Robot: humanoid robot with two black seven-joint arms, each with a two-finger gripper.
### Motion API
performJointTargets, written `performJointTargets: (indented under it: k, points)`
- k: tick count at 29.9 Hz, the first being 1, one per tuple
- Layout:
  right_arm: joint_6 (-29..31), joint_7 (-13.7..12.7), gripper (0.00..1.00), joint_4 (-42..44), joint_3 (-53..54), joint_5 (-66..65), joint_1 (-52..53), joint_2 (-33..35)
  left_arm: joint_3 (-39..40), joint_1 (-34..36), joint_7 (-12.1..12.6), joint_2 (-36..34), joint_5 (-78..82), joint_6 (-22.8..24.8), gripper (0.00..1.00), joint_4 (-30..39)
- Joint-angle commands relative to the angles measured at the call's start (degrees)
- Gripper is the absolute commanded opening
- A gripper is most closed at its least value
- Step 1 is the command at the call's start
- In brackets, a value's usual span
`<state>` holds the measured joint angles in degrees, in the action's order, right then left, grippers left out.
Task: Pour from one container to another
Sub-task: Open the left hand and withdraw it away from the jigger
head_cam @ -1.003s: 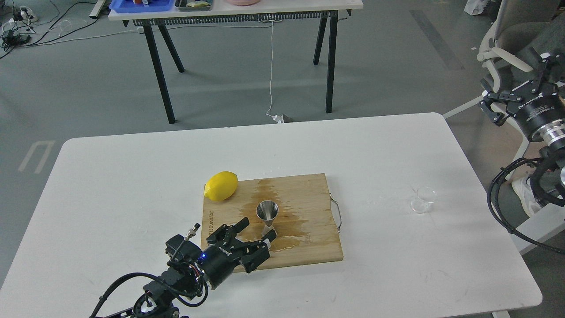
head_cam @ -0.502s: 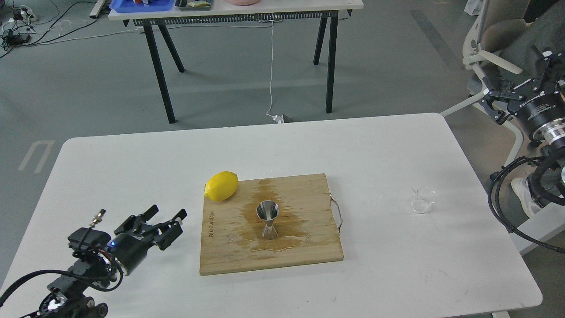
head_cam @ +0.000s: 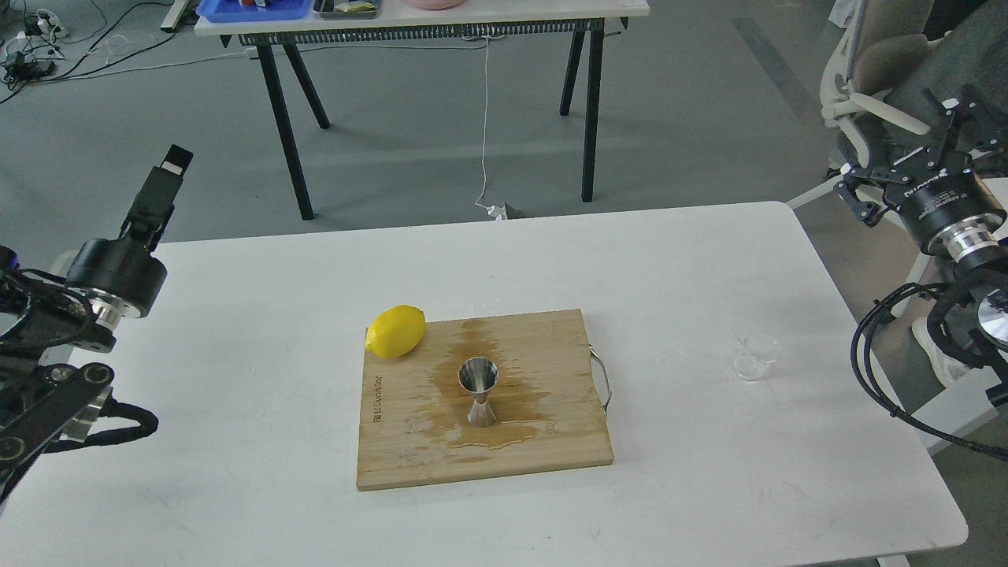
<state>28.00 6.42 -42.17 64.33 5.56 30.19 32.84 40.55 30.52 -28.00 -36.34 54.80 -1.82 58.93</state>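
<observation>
Jigger (head_cam: 478,391) upright frame centre, ready to receive; glass cup (head_cam: 754,357) right, unheld. Left gripper (head_cam: 161,189) unclear, open or closed; right gripper (head_cam: 906,138) open.

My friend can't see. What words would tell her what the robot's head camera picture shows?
A small shiny steel hourglass jigger stands on a wet wooden cutting board beside a yellow lemon, on a white table. A tiny clear glass cup sits to the right. Both black arms are raised at the sides, holding nothing.
</observation>
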Motion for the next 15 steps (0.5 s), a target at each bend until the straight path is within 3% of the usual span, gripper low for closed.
performJointTargets:
  k: [1,3,4,10,15]
  points:
    - [0.00,0.26,0.99,-0.19,0.01,-0.02,-0.22,0.21,2.95,-0.81,0.00,-3.21,-5.13,19.51,0.99,3.11]
    - [0.00,0.53,0.99,-0.28,0.09,-0.02,-0.22,0.21,4.53,-0.90,0.00,-4.44,-7.59,28.58,0.99,3.73]
    - [0.00,0.61,0.99,-0.28,0.18,-0.02,-0.22,0.21,5.49,-0.90,0.00,-5.06,-8.83,29.82,0.99,3.73]
    - [0.00,0.09,0.99,-0.54,0.27,2.68,-0.22,-0.84,10.07,-1.87,0.00,-8.75,-11.21,29.82,0.99,3.91]
    - [0.00,-0.70,0.99,-0.72,0.18,25.94,-0.13,-2.26,10.69,-3.01,0.00,-9.11,-16.65,29.82,0.99,3.30]
